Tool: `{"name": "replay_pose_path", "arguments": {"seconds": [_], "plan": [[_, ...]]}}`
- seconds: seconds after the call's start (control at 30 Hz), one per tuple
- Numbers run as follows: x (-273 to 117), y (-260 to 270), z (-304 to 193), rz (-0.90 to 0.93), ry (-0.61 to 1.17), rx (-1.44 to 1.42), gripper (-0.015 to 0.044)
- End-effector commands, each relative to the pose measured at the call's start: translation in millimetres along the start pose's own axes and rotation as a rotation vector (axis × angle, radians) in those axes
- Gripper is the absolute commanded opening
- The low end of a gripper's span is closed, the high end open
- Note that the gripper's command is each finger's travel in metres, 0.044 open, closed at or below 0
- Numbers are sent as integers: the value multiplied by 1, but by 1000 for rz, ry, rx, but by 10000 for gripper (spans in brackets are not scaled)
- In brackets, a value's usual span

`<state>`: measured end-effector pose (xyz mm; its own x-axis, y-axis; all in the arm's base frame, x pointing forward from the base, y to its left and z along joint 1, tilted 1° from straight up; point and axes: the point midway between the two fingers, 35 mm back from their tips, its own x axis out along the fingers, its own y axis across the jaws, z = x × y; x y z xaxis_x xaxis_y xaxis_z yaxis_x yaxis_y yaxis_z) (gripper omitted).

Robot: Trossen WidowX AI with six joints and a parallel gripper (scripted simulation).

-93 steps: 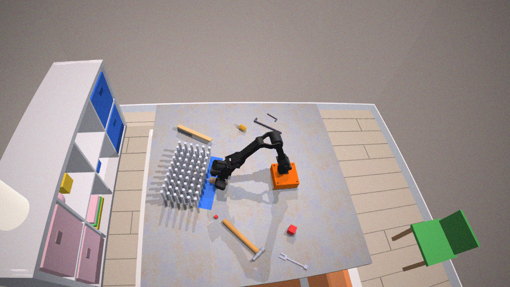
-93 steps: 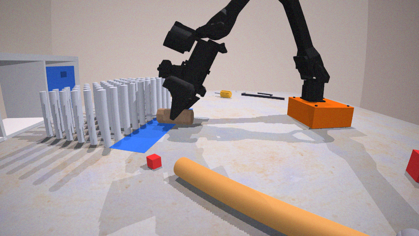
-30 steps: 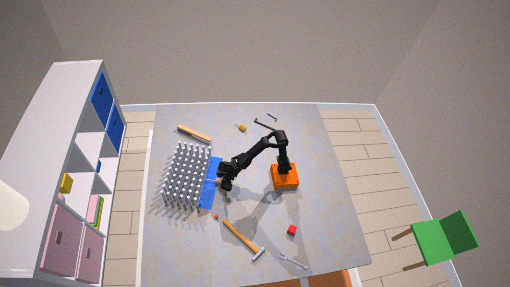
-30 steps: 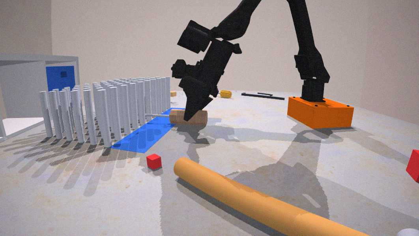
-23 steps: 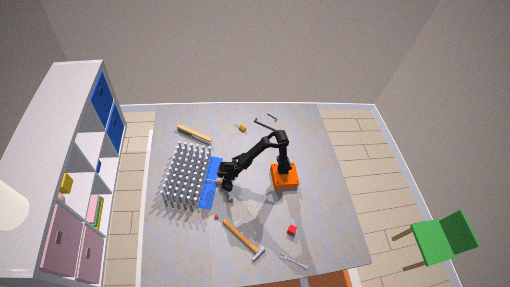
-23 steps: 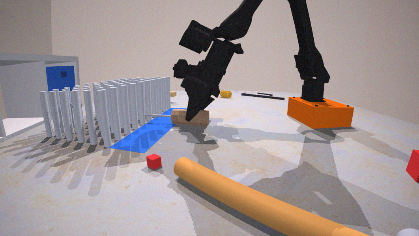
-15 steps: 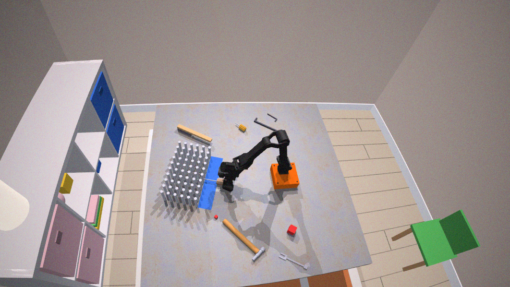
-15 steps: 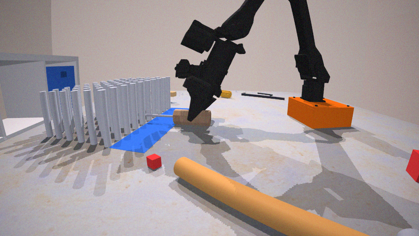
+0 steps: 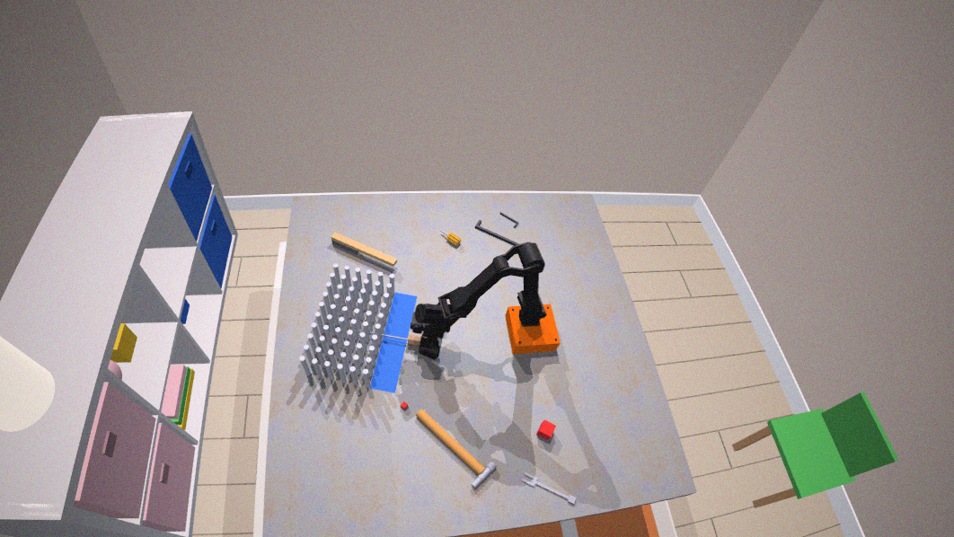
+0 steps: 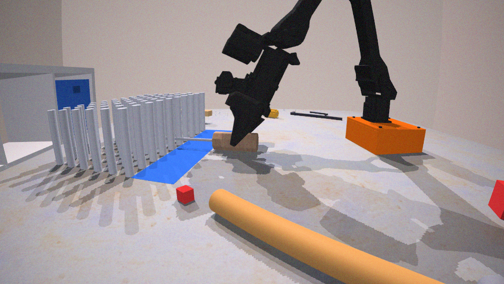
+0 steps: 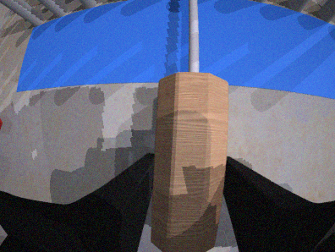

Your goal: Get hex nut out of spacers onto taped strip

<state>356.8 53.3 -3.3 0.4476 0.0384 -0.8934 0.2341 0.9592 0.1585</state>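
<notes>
My gripper (image 9: 423, 339) (image 10: 235, 141) (image 11: 188, 162) is shut on the wooden handle (image 10: 248, 141) (image 11: 192, 127) of a tool, close above the table in front of the blue taped strip (image 9: 385, 381) (image 10: 163, 172) (image 11: 106, 51). The tool's thin metal rod (image 9: 394, 339) (image 10: 193, 138) (image 11: 193, 38) runs across above the strip toward the standing metal spacers (image 10: 124, 141) (image 11: 25, 13). In the top and exterior views it reaches in at their front edge; its far end is hidden or too small to make out. The spacers look upright. I cannot make out the hex nut in any view.
A hammer (image 9: 450, 441) (image 10: 299, 232) and a small red cube (image 9: 404, 405) (image 10: 185, 194) lie near the strip's near end. A larger red cube (image 9: 545, 430), a forked tool (image 9: 551, 488), a yellow-handled tool (image 9: 454, 239), a wooden-backed bar (image 9: 364, 249) and black hex keys (image 9: 495, 233) lie farther around.
</notes>
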Motion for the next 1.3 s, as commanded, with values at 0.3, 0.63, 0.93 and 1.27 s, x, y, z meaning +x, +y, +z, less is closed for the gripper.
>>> {"name": "replay_pose_path", "arguments": {"seconds": [0.3, 0.63, 0.93, 1.27], "plan": [[-4, -1, -8, -2, -3, 4, 0], [-6, -1, -14, -2, -3, 4, 0], [-9, -1, -19, -2, -2, 4, 0], [-11, -1, -25, -2, -2, 4, 0]]}}
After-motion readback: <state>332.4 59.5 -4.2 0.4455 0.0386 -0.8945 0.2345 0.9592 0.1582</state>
